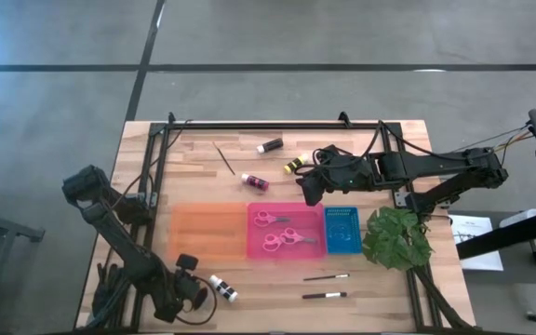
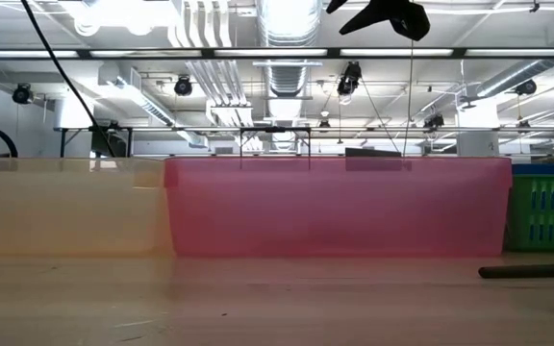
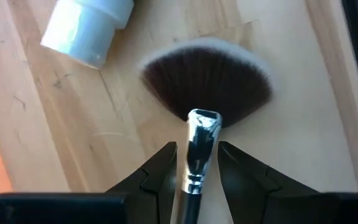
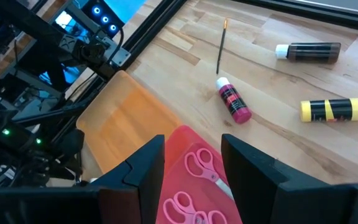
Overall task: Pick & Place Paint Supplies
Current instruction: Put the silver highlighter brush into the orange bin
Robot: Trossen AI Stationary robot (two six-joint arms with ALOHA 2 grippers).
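— What is seen along the lower edge of the overhead frame?
— The left gripper [image 1: 194, 296] is shown at lower left, its fingers [image 3: 160, 168] part open around the silver ferrule of a fan brush [image 3: 205, 87]. A white paint bottle [image 1: 222, 288] is seen lying just beside it. Two dark-handled brushes [image 1: 325, 286] are laid parallel at lower centre, apart from the trays.

— And across the middle?
— Three trays are lined up in a row: an orange tray [image 1: 208, 233], a pink tray [image 1: 285, 212] in which three pink-handled scissors [image 1: 281, 229] are held, and a blue tray [image 1: 343, 230]. A green plant [image 1: 397, 237] is placed at right centre.

— Where is the other arm?
— The right gripper [image 1: 311, 189] is pictured above the pink tray's upper right corner, its fingers spread with nothing between them.

— What is left toward the top?
— A pink bottle [image 1: 255, 181], a yellow bottle [image 1: 293, 165], a dark bottle [image 1: 270, 145] and a thin brush [image 1: 223, 157] are scattered on the wooden table [image 1: 194, 177] at upper centre.
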